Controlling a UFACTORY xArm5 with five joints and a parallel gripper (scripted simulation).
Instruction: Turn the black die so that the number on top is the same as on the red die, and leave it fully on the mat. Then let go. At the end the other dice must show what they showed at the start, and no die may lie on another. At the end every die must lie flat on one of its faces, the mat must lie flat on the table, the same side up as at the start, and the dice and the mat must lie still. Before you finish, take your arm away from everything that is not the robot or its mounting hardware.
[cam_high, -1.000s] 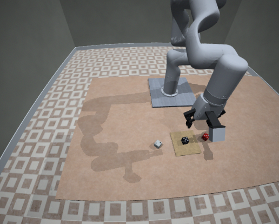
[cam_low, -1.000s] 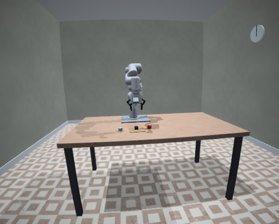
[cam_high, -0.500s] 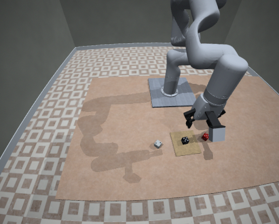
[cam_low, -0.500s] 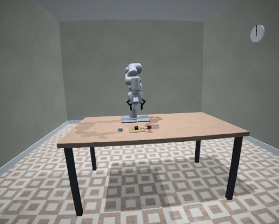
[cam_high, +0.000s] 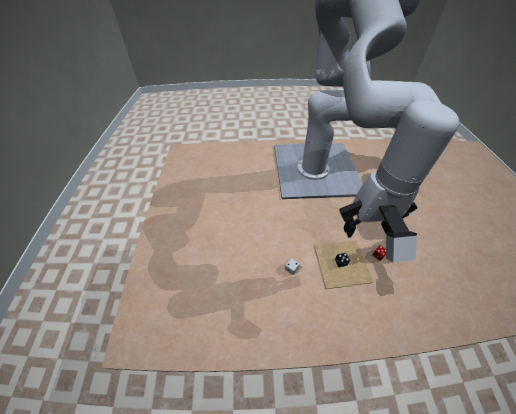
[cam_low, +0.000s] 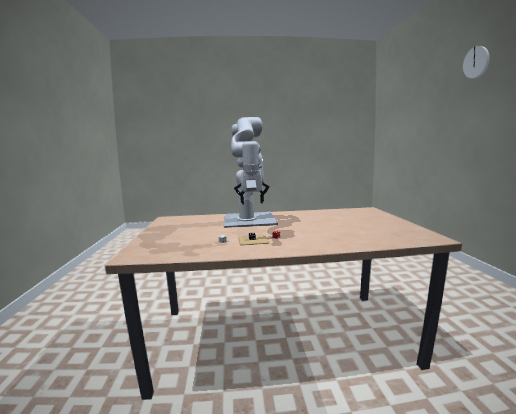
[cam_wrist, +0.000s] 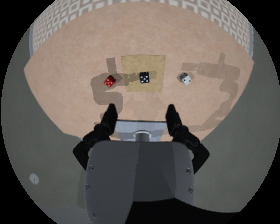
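The black die (cam_high: 342, 259) (cam_low: 252, 235) (cam_wrist: 144, 77) lies flat on the tan mat (cam_high: 350, 280) (cam_low: 246, 241) (cam_wrist: 133, 66), near its middle. The red die (cam_high: 379, 252) (cam_low: 276, 234) (cam_wrist: 110, 81) lies on the table just right of the mat. A white die (cam_high: 292, 266) (cam_low: 222, 239) (cam_wrist: 185, 78) lies on the table left of the mat. My gripper (cam_high: 377, 227) (cam_low: 251, 196) (cam_wrist: 141, 109) is open and empty. It hangs well above the table, behind the black and red dice. The pips on top are too small to read.
The arm's grey base plate (cam_high: 320, 172) (cam_low: 250, 220) is fixed to the wooden table (cam_high: 225, 325) (cam_low: 350, 235) behind the mat. The arm's shadow falls across the table's left part.
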